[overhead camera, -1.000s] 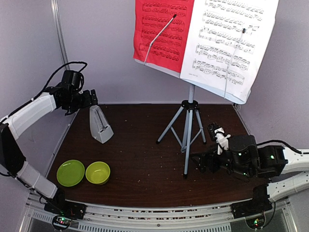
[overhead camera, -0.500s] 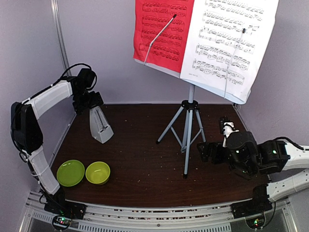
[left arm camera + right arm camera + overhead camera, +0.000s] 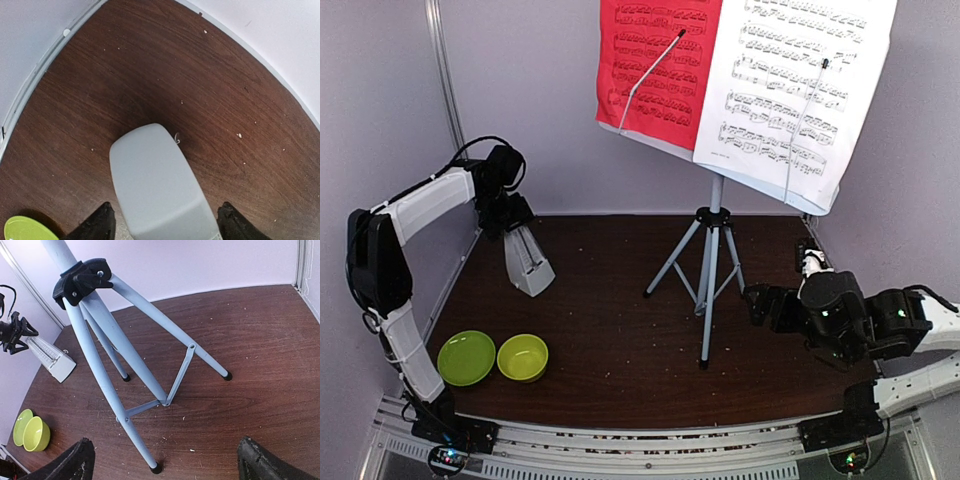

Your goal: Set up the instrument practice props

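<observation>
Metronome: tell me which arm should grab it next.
Left. Its fingers straddle the metronome, one on each side. The right arm sits far off, beside the music stand legs.

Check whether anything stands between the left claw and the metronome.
Nothing visible does. The left claw sits at the top of the metronome, with its fingers flanking the grey casing on both sides and only bare table around it. Whether the fingers touch the casing cannot be told.
</observation>
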Motion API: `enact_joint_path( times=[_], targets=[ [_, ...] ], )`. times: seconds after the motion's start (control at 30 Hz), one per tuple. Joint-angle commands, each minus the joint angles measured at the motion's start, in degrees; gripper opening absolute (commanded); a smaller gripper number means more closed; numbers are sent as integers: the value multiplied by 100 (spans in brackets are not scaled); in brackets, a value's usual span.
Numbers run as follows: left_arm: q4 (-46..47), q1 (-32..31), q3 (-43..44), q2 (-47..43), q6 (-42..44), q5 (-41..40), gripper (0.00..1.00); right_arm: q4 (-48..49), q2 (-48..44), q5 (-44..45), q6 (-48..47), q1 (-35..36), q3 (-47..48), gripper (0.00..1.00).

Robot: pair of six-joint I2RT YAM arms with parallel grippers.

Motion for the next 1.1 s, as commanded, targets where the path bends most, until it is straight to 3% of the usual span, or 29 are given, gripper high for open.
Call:
enact_joint_path(
  times=[0.0, 0.13, 0.33, 0.43, 0.5, 0.63, 0.7, 1.07],
  targets=[
    [-363, -178, 170, 74, -54, 64, 66, 363, -320, 185, 56, -1, -305, 100],
    [-628, -361, 281, 28, -157, -9, 61, 448, -401, 177, 32, -10, -377, 100],
    [-858, -691, 220, -184, -274, 8, 41, 499, -354, 130, -121, -10, -329, 100],
    [-899, -807, 166, -324, -343, 59, 36, 592, -334, 78, -184, -10, -336, 100],
    [-1021, -891, 228, -388, -364, -72, 40, 661, -318, 18, -254, -12, -332, 100],
    [-1106, -888, 373, -501, -336, -485, 71, 774, -278, -96, -322, -14, -337, 100],
    [-1242, -810, 580, -394, -344, -612, 81, 826, -259, -128, -353, -10, -352, 100],
    [-1290, -259, 1368, 635, -324, -778, 82, 687, -222, -242, -469, -25, -213, 100]
  ],
)
